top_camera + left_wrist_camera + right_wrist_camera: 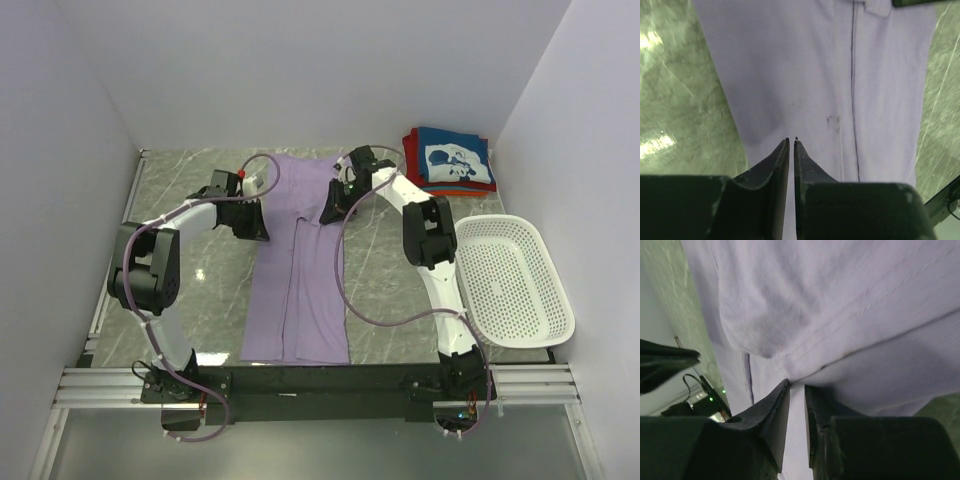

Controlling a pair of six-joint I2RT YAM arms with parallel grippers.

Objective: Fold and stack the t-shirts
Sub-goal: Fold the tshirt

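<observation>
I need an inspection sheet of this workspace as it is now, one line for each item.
Surface: green marbled table.
Job's things: purple shirt flat, sides folded inward; folded stack far right, navy on top.
Clutter: white basket at right, nothing seen inside.
Grippers: left gripper jaws almost together; right gripper narrow gap, cloth at tips; holds unclear.
Cables: purple cable from the right arm loops by the shirt's right edge.
Surroundings: white walls.

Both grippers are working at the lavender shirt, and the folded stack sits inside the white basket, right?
Not inside: the top view shows the folded stack on the table beyond the white basket. The rest holds.
</observation>
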